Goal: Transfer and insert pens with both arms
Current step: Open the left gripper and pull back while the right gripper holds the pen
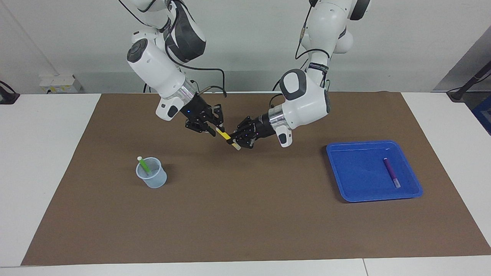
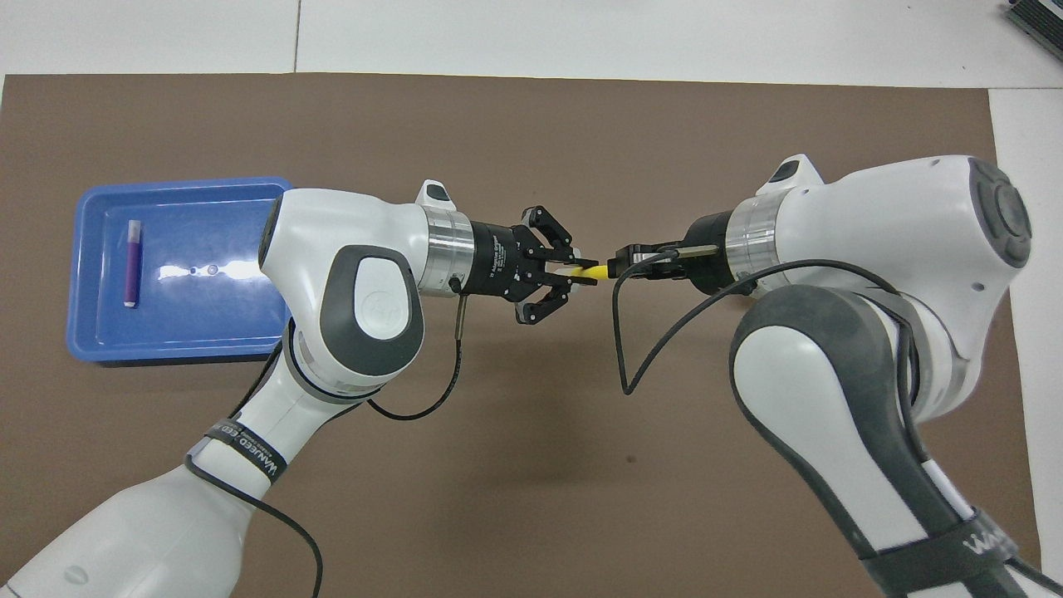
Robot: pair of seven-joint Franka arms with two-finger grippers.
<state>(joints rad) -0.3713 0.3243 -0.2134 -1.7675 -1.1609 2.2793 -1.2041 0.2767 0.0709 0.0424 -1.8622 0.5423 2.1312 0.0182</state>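
The yellow pen (image 1: 226, 136) (image 2: 591, 271) hangs tilted in the air over the middle of the brown mat, bridging both grippers. My left gripper (image 1: 239, 142) (image 2: 578, 274) is closed on its yellow part. My right gripper (image 1: 216, 130) (image 2: 619, 264) is closing on its yellow end. The green pen (image 1: 144, 165) stands leaning in a clear cup (image 1: 152, 179) toward the right arm's end; in the overhead view the right arm hides both. The purple pen (image 1: 391, 172) (image 2: 131, 264) lies flat in the blue tray (image 1: 368, 145) (image 2: 183, 184) toward the left arm's end.
A brown mat (image 1: 245, 214) (image 2: 531, 116) covers most of the white table. The cup and the tray are the only other things on it. A black cable (image 2: 621, 349) loops down from the right wrist.
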